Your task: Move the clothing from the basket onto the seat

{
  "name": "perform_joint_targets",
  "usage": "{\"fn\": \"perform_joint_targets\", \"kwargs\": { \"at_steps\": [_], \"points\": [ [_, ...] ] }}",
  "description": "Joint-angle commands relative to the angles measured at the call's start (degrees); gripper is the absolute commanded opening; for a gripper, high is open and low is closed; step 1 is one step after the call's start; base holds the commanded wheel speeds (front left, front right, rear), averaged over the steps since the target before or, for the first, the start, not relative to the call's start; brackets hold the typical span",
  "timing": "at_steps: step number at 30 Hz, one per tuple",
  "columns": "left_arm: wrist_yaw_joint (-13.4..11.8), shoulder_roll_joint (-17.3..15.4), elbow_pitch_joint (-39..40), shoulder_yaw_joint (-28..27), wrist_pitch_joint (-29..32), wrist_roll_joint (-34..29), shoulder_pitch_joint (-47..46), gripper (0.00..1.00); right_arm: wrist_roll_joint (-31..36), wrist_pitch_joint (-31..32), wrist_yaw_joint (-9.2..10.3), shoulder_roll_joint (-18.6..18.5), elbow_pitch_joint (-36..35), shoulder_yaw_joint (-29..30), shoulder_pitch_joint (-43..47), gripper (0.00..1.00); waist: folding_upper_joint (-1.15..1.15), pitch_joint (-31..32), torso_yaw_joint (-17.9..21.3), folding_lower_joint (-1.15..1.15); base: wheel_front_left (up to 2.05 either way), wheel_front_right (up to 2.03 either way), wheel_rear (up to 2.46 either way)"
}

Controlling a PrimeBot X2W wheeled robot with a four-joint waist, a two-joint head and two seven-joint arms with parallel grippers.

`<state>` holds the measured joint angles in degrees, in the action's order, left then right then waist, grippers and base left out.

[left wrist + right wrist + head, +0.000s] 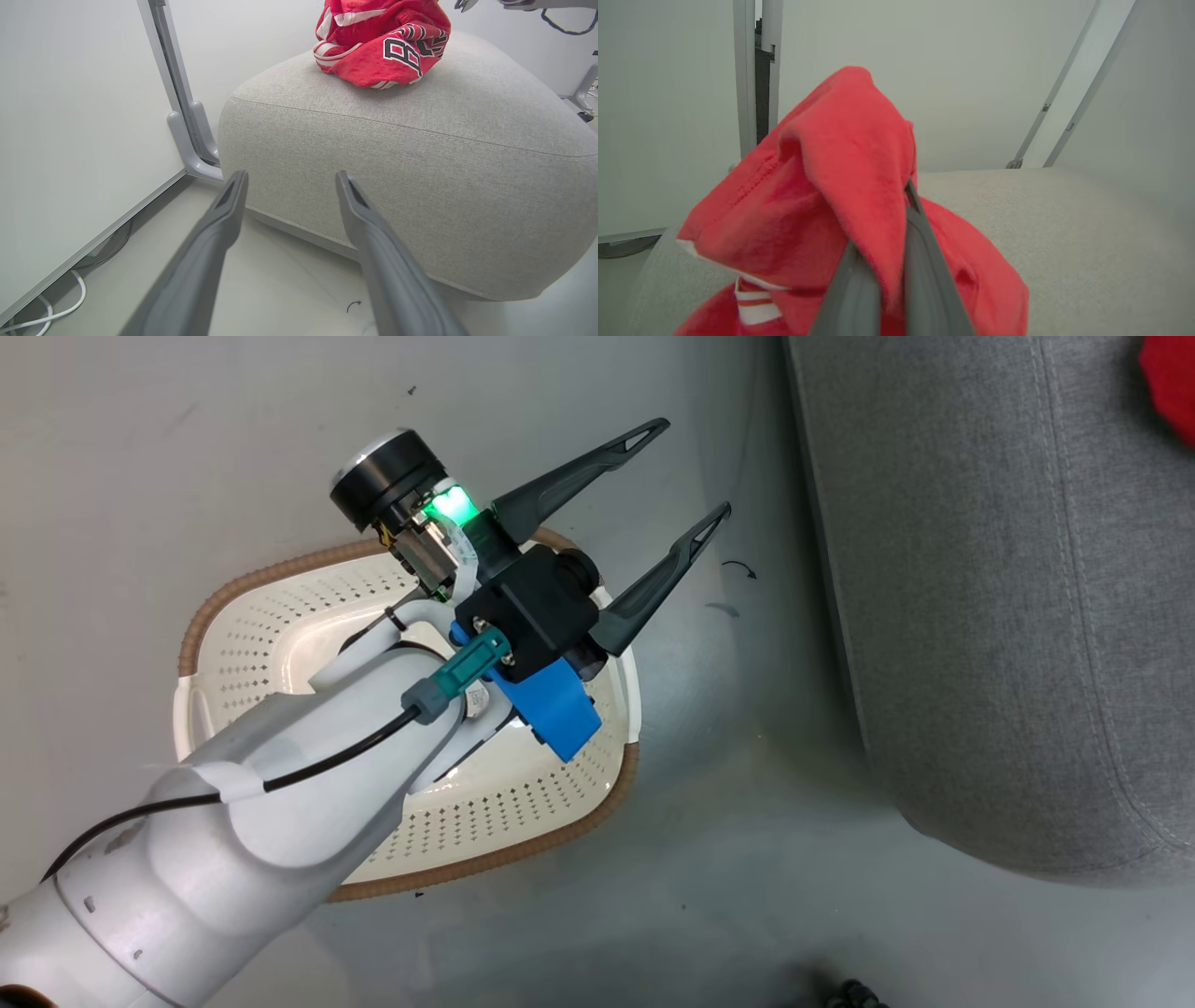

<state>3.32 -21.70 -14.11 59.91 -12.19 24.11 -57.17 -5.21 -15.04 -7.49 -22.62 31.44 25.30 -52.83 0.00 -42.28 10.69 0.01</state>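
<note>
The cream-white basket [523,812] with its brown rim sits on the floor, and what I see of its inside holds no clothing. My left gripper [688,469] hovers over its far edge, open and holding nothing, its fingers pointing toward the grey seat [980,616]. In the left wrist view my left gripper [292,176] faces the seat [444,154], where the red clothing [383,46] with black lettering lies bunched on top. My right gripper [901,200] is shut on a fold of red clothing [822,186] above the seat [1064,233]. A red scrap [1172,383] shows at the seat's far corner.
A pale grey partition panel [70,140] on a footed frame [187,140] stands left of the seat, with white cable [56,308] under it. More panel frames [747,93] stand behind the seat. Bare floor [747,859] lies between basket and seat.
</note>
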Motion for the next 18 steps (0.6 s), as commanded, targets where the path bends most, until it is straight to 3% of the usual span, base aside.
{"fn": "perform_joint_targets", "kwargs": {
  "at_steps": [1,6,7,8,9,18],
  "points": [
    [0.04,-0.09,-0.08,-0.03,-0.33,-0.15,-0.95,1.0,-0.06,-0.2,-0.01,0.27,1.33,0.44,1.24,0.0,0.0,0.04,-0.16,-0.01,0.0,0.0,0.0],
    [0.04,0.42,-0.6,0.26,-0.68,-0.05,-0.95,1.0,-0.14,-0.2,-0.02,1.27,4.5,1.28,2.74,0.0,0.0,0.61,-0.69,-0.01,0.0,0.0,0.0],
    [-0.02,0.53,-0.67,0.28,-0.77,-0.01,-0.86,1.0,-0.15,-0.2,-0.01,1.34,4.43,1.52,3.15,0.23,0.0,0.87,-0.71,-0.01,0.0,0.0,0.0],
    [-0.06,0.64,-0.78,0.31,-0.95,0.08,-0.7,1.0,-0.03,-0.2,-0.01,1.52,4.33,1.69,3.52,0.67,0.0,1.22,-0.73,-0.01,0.0,0.0,0.0],
    [-0.15,0.73,-0.96,0.31,-1.15,0.19,-0.46,1.0,0.05,-0.2,-0.02,1.84,3.99,1.55,4.02,1.0,0.0,1.66,-0.71,-0.01,0.0,0.0,0.0],
    [-1.25,2.78,-3.13,-0.31,-2.66,1.73,3.73,1.0,1.91,-0.19,-0.01,3.99,-1.52,0.13,12.41,1.0,0.0,9.66,-1.11,-0.01,0.0,0.0,0.0]
  ]
}}
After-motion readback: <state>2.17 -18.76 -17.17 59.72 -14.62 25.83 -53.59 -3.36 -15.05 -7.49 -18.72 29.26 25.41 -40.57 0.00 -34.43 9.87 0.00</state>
